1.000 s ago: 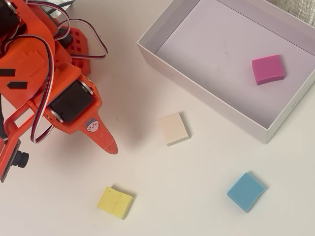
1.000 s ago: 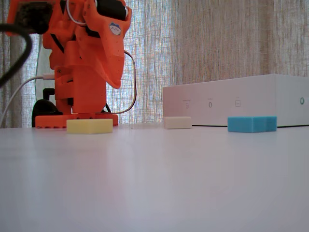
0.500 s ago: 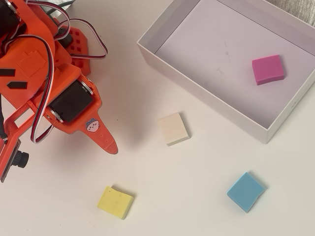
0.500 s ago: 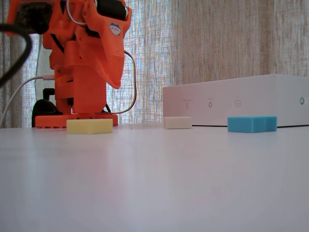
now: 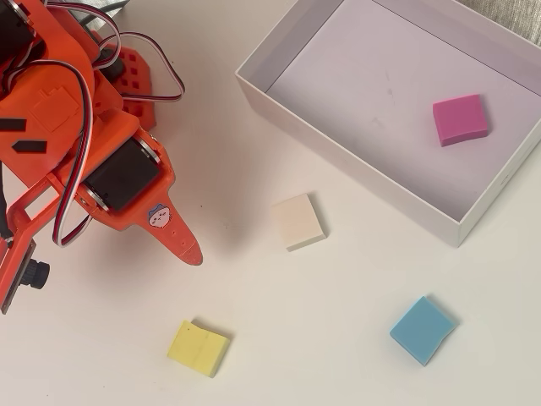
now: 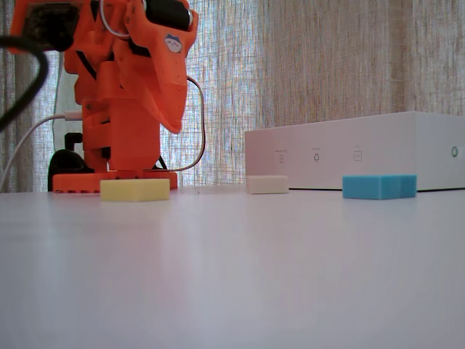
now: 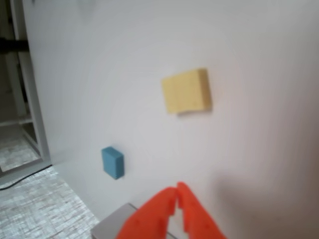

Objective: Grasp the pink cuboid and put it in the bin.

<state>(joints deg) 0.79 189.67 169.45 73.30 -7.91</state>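
Inside the shallow white box bin (image 5: 368, 183) the magenta foam pink cuboid (image 5: 460, 119) lies delivered, so the orange fingers (image 7: 175, 195) are clenched empty.

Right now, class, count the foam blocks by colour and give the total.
Pink block, lying in the bin: 1
Cream block: 1
Yellow block: 1
Blue block: 1
Total: 4 blocks

No text or label can be read.
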